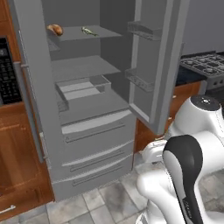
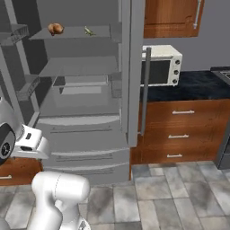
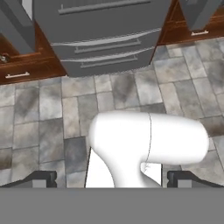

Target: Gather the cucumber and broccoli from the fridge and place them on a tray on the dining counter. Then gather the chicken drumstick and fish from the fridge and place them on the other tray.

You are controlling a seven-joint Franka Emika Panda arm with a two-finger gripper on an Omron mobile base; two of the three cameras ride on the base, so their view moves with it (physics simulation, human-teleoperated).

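Note:
The fridge (image 1: 94,127) stands with both doors swung open, also seen as the fridge (image 2: 85,134) and, by its drawer fronts, as the fridge (image 3: 103,39). On its top shelf lie the orange-brown chicken drumstick (image 1: 55,29) at the left and the slender olive fish (image 1: 89,31) a little to its right; the drumstick (image 2: 55,28) and fish (image 2: 89,31) sit the same way from the other side. My gripper (image 3: 112,179) hangs low in front of the fridge, pointing down at the floor. It is open, with nothing between its fingertips (image 3: 43,179). The cucumber, broccoli, trays and dining counter are out of view.
The open right fridge door (image 1: 159,65) juts toward me, with door racks on its inside. A white microwave (image 2: 161,65) sits on a dark counter over wooden drawers (image 2: 179,130). A stove (image 1: 205,65) is at the right. Grey floor tiles (image 3: 39,109) lie below.

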